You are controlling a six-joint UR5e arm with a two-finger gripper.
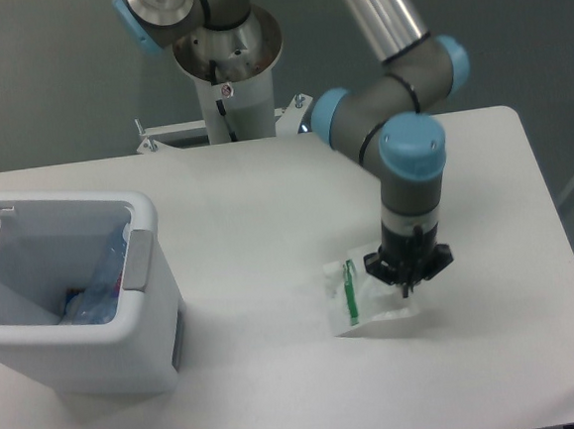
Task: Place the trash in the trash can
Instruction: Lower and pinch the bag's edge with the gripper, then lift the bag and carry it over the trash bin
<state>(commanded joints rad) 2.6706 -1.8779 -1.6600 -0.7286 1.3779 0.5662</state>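
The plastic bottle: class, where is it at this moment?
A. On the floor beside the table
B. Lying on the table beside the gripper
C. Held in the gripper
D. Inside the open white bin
D. The bluish bottle leans inside the trash can, whose lid is open, while the gripper is across the table at the plastic bag.

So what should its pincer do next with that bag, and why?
Probably lift and carry the bag left to the open bin. The pincer looks shut on the bag's right edge, the bottle is already inside, and only the bag remains on the table.
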